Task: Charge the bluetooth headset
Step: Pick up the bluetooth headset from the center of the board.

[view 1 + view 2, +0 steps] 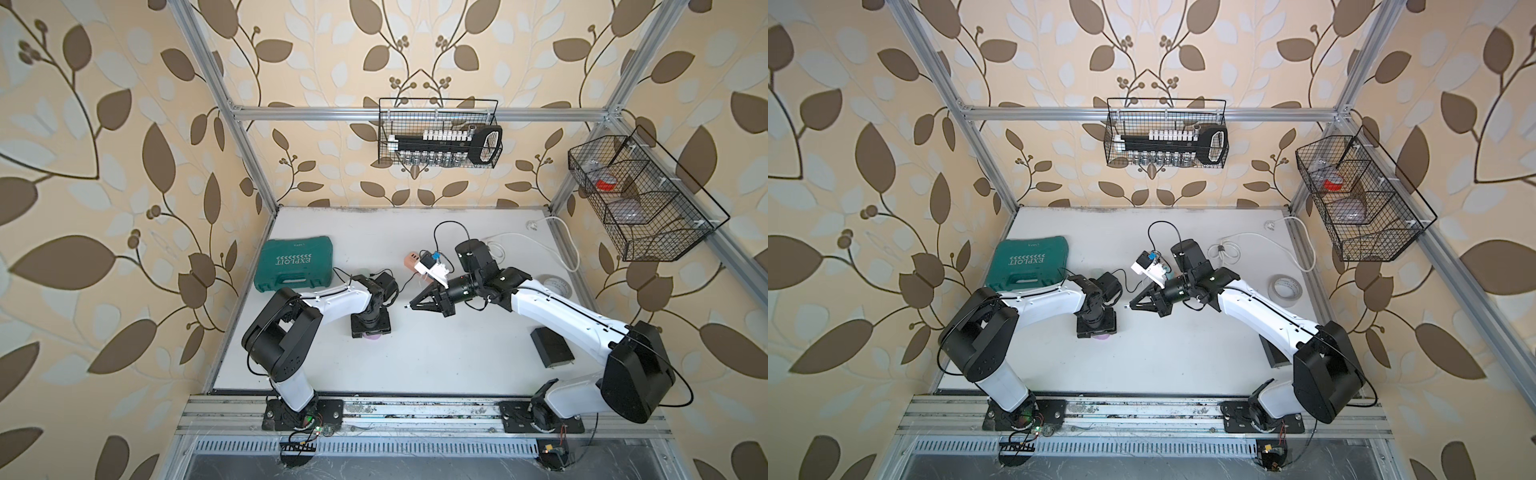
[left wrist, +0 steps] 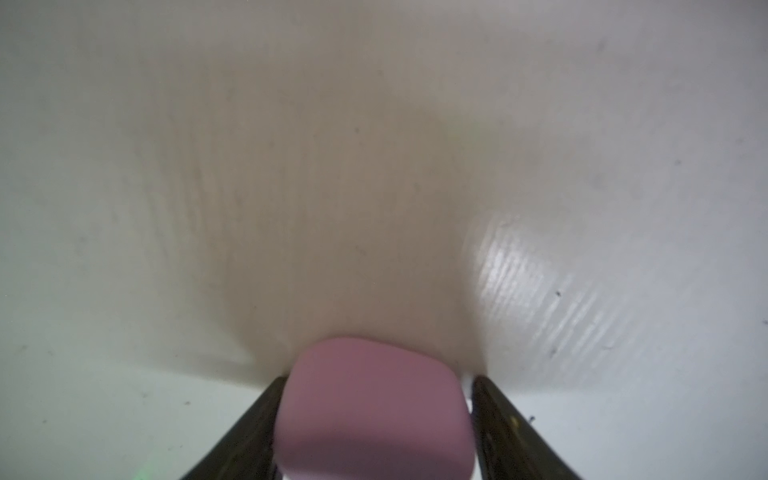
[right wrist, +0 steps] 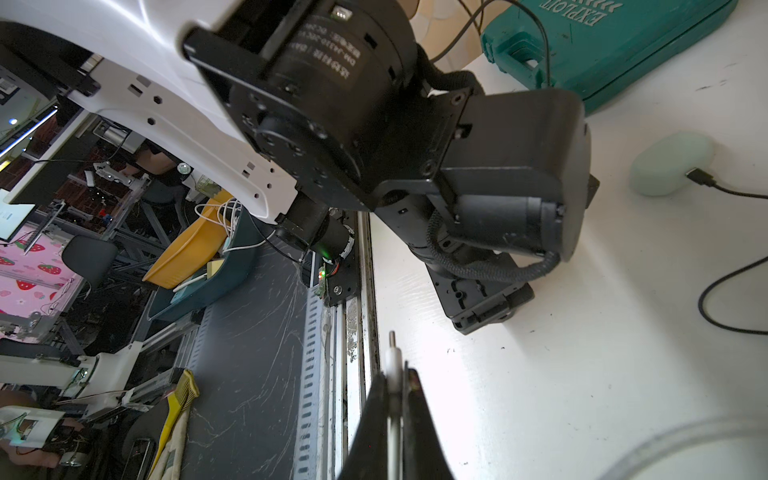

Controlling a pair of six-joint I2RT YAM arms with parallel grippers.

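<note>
Pink case cropped between left tool jaws, nearly hidden from above

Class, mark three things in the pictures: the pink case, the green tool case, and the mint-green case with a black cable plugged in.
pink case (image 2: pixel 374 411), left wrist view, middle of its top face.
green tool case (image 1: pixel 296 262), a top view, centre of its lid.
mint-green case (image 3: pixel 669 166), right wrist view, middle of its rounded shell.

Robot lab cell: aluminium frame, wallpaper panels, wire baskets.
</note>
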